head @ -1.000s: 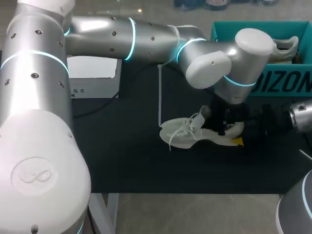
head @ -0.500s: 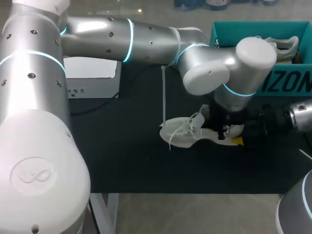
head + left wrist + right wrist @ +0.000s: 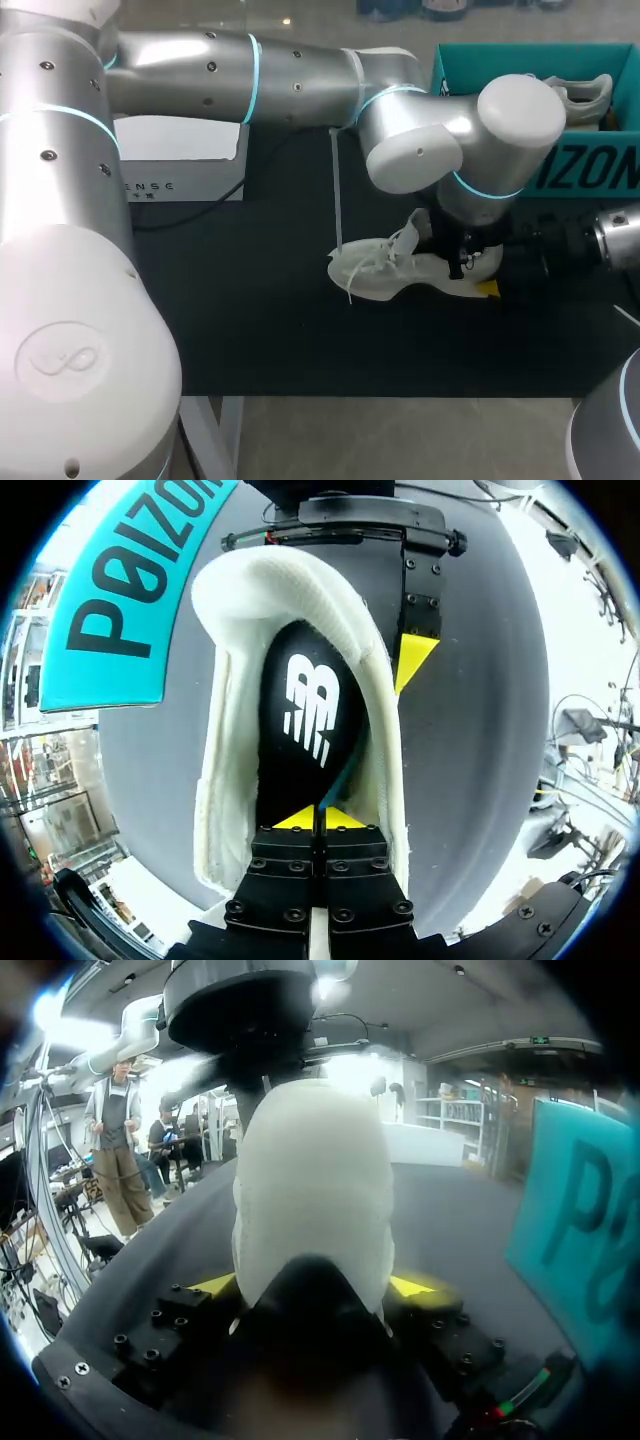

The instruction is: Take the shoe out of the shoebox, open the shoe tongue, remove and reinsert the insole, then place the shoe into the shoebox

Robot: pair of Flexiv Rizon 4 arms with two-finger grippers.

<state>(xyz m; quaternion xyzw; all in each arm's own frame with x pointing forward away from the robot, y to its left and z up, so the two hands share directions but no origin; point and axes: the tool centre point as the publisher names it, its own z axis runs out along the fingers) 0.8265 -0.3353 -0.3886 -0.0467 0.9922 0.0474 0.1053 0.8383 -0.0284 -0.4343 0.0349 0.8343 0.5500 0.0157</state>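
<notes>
The white shoe (image 3: 400,272) lies on the black table, toe toward the left. My left arm reaches across it from the left, and my left gripper (image 3: 458,262) dips into the shoe's opening. In the left wrist view my left gripper (image 3: 320,818) is shut on the near edge of the black insole (image 3: 300,720), where a teal sliver of the insole shows at its tips. My right gripper (image 3: 312,1285) is shut on the shoe's heel (image 3: 310,1180), one yellow tip on each side. Its finger (image 3: 415,655) presses the shoe's outer wall.
The teal shoebox (image 3: 600,170) stands at the back right with a second shoe (image 3: 585,95) inside it. A white box (image 3: 180,160) sits at the back left, and a white cord (image 3: 336,190) hangs down to the shoe's toe.
My left gripper has closed its fingers inside the shoe, and the left arm has shifted slightly. The right arm and the shoe have stayed in place.
</notes>
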